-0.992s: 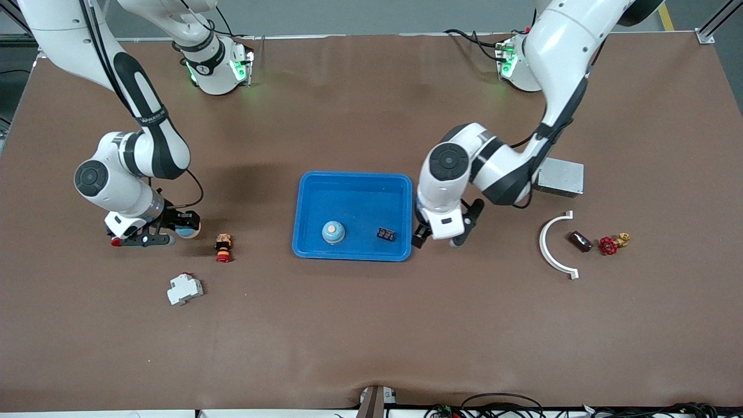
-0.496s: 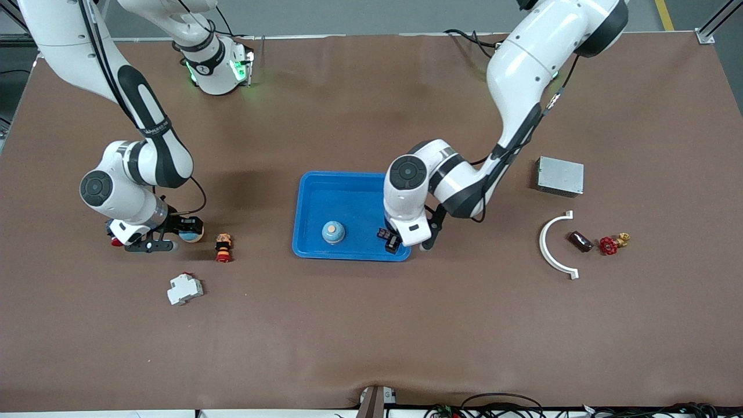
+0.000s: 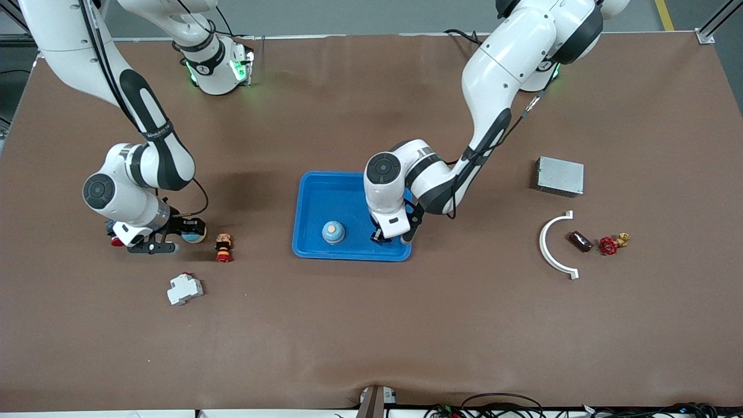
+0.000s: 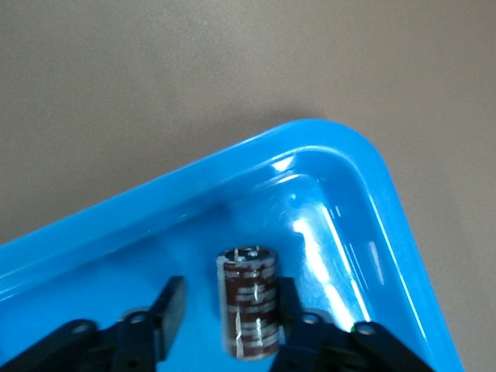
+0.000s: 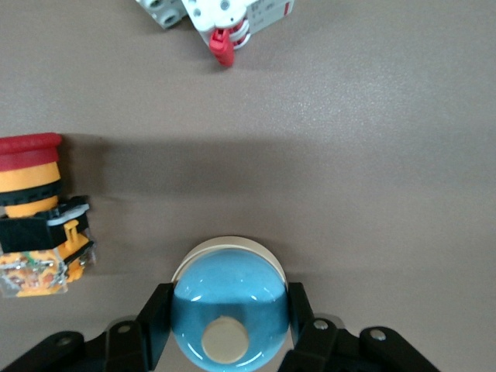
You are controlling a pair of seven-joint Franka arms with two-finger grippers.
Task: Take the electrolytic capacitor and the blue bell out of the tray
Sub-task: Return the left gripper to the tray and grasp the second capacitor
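A blue tray [image 3: 348, 197] sits mid-table. In it are a blue bell [image 3: 333, 232] and a brown capacitor with silver stripes [image 4: 249, 298], near the tray's corner [image 4: 333, 132]. My left gripper [image 3: 392, 237] is down in the tray, open around the capacitor [image 4: 230, 298]: one finger touches it, the other stands apart. In the front view my hand mostly hides the capacitor. My right gripper [image 3: 177, 235] is low over the table toward the right arm's end, shut on a second blue bell [image 3: 193, 234] with a beige button [image 5: 229, 310], fingers on both its sides [image 5: 229, 302].
A red and orange push button [image 3: 223, 247] [image 5: 35, 225] stands beside the held bell. A white breaker [image 3: 184, 288] [image 5: 217, 15] lies nearer the camera. Toward the left arm's end are a grey box [image 3: 559, 176], a white curved piece [image 3: 551, 247], a brown part [image 3: 579, 241] and a red valve [image 3: 609, 245].
My left gripper moved from outside the tray's end into the tray and now straddles the capacitor. My right gripper shifted slightly with the bell.
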